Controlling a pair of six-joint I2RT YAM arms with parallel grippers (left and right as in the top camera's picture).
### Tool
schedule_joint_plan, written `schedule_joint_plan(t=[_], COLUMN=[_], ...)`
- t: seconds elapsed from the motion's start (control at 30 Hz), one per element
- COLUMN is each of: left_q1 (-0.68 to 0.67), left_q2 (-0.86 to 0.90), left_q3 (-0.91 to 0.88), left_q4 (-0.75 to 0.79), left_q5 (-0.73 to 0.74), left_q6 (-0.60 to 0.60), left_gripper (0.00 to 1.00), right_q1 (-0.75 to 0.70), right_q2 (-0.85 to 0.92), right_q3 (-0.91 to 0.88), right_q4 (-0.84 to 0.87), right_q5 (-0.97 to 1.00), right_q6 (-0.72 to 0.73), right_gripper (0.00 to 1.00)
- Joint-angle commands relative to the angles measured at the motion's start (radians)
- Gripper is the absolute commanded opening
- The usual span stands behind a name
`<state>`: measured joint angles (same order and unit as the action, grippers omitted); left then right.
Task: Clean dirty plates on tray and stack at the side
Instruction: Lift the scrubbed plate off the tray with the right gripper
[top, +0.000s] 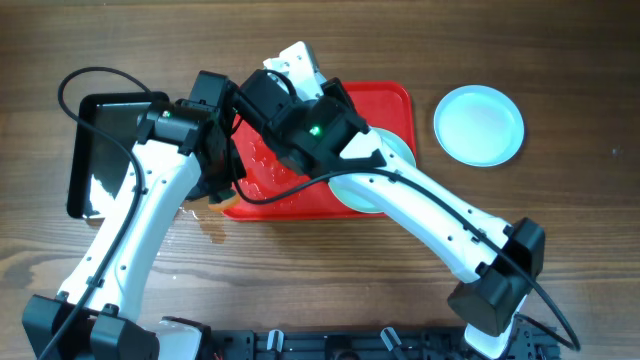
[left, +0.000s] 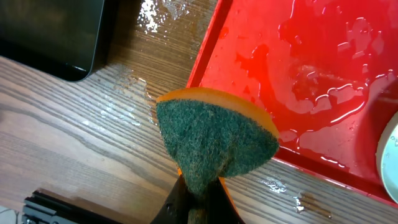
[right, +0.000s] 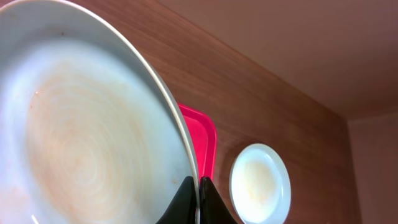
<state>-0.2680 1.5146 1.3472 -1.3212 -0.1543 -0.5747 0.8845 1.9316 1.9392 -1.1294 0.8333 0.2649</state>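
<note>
Above the far edge of the big red plastic tray (top: 390, 100), the right gripper (right: 199, 193) is pinching the rim of a tilted round pale blue-white plate (right: 81, 137) with faint orange smears, while the left gripper (left: 198, 200) is squeezing a green-and-orange sponge (left: 214, 140) at the tray's near left corner. A second plate (top: 480, 122) is lying on the tabletop past the tray's right edge, so one looks done. A third plate (top: 352, 197) is waiting on the wet tray's right side, and the shiny black tray (top: 100, 140) is showing nothing inside.
</note>
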Motion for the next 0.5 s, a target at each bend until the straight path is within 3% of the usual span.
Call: schedule_joint_plan(t=[0.0, 0.07, 0.2, 0.33, 0.47], left_q1=[0.004, 0.004, 0.004, 0.004, 0.004], left_q2=[-0.009, -0.009, -0.009, -0.009, -0.009], left_q3=[-0.007, -0.007, -0.007, -0.007, -0.007], left_q4=[0.011, 0.011, 0.009, 0.009, 0.01], left_q5=[0.008, 0.008, 0.008, 0.008, 0.008], left_q6=[-0.01, -0.01, -0.01, -0.01, -0.01], left_gripper=[0.04, 0.04, 0.04, 0.04, 0.04], right_q1=[-0.002, -0.018, -0.077, -0.143, -0.257], right_q2=[-0.017, -0.017, 0.008, -0.011, -0.093], right_q3=[0.026, 0.02, -0.04, -0.023, 0.059], right_q4=[0.002, -0.001, 0.001, -0.084, -0.081], right_q5=[0.009, -0.023, -0.186, -0.206, -0.366], right_q6=[0.048, 0.086, 0.016, 0.168, 0.178], right_gripper=[0.05, 0.04, 0.04, 0.04, 0.04])
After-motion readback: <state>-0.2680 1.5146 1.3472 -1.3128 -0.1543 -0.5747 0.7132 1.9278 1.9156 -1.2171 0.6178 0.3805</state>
